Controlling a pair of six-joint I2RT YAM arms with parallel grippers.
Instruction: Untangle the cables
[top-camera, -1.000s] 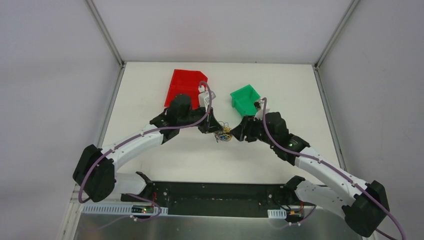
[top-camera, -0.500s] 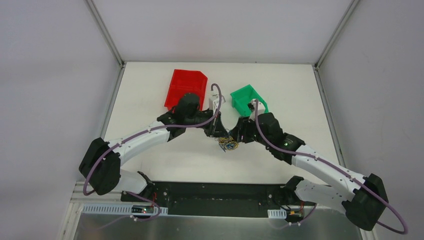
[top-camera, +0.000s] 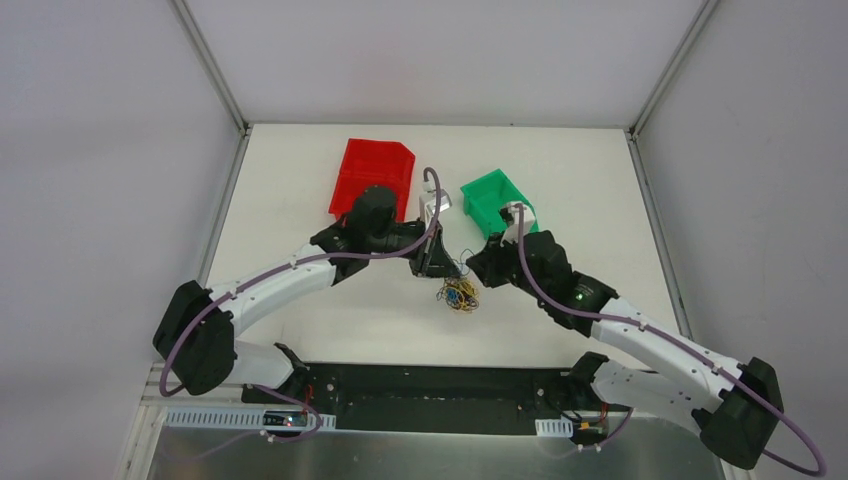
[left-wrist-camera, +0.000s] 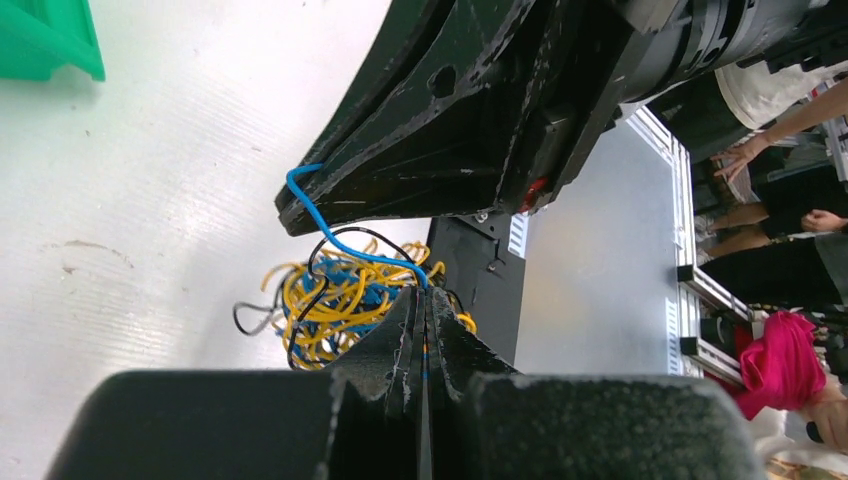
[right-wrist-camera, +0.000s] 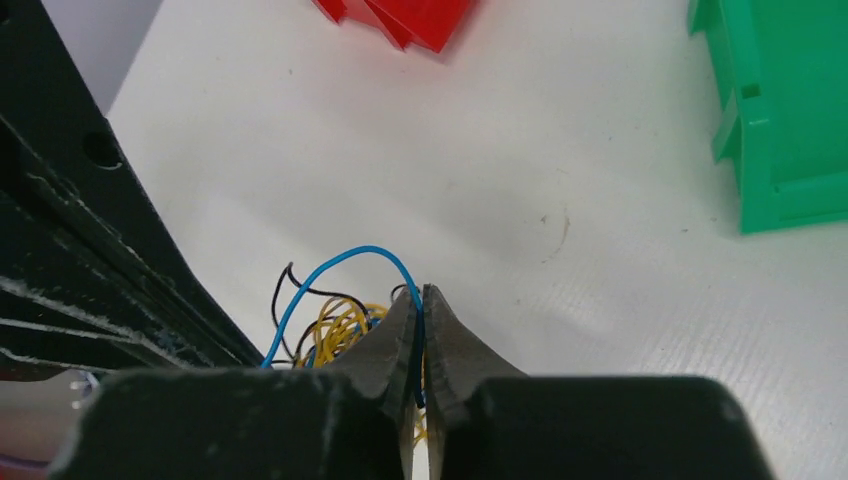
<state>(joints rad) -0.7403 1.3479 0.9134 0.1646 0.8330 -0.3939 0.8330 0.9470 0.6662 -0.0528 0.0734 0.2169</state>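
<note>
The cables (top-camera: 460, 295) are a small loopy clump of yellow, blue and dark wires at the table's middle, just in front of both grippers. My left gripper (top-camera: 437, 268) is shut on a blue wire (left-wrist-camera: 350, 245) that comes out of the clump (left-wrist-camera: 330, 300). That same wire arches across to my right gripper (top-camera: 470, 268), which is shut on it too (right-wrist-camera: 423, 292). In the right wrist view the blue wire (right-wrist-camera: 340, 255) loops over the yellow strands (right-wrist-camera: 335, 330). The two grippers' tips sit a short way apart. I cannot tell whether the clump rests on the table.
A red bin (top-camera: 372, 172) stands behind the left arm and a green bin (top-camera: 492, 197) behind the right arm, both on the white table (top-camera: 300, 200). The black base rail (top-camera: 430, 385) runs along the near edge.
My right gripper has shut on the blue wire. The clump has shifted toward the near edge and slightly right, and my left gripper has followed it.
</note>
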